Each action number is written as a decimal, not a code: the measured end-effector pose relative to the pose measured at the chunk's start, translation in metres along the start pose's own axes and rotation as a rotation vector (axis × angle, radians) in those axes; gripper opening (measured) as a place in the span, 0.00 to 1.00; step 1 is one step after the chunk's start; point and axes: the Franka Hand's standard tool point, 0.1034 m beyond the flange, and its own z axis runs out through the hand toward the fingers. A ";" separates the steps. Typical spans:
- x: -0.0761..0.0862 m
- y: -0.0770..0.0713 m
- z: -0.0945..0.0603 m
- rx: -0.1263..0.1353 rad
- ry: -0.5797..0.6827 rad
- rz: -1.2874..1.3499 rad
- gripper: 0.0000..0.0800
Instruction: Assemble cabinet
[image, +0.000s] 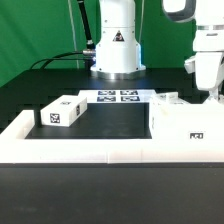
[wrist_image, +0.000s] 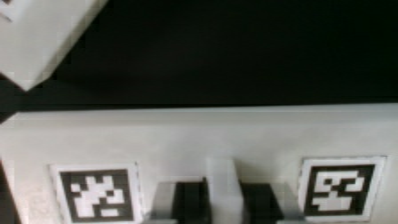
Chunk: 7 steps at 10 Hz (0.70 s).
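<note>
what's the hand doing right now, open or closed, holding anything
hand: closed. It sits close over a tagged white cabinet part, and it is gripping a small white piece.

Exterior view's left: box part (image: 60, 113); exterior view's right: cabinet body (image: 190, 128).

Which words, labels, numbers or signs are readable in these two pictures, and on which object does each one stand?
No words or numbers are readable.
A warning triangle on the robot base: its symbol is too small to read.
The square tags on the marker board, the small box part and the large cabinet part: black-and-white patterns only, no letters.
</note>
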 end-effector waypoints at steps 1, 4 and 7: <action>-0.002 0.000 -0.001 0.000 -0.002 -0.017 0.08; -0.021 0.009 -0.023 -0.014 -0.031 -0.140 0.08; -0.047 0.037 -0.046 -0.013 -0.077 -0.239 0.08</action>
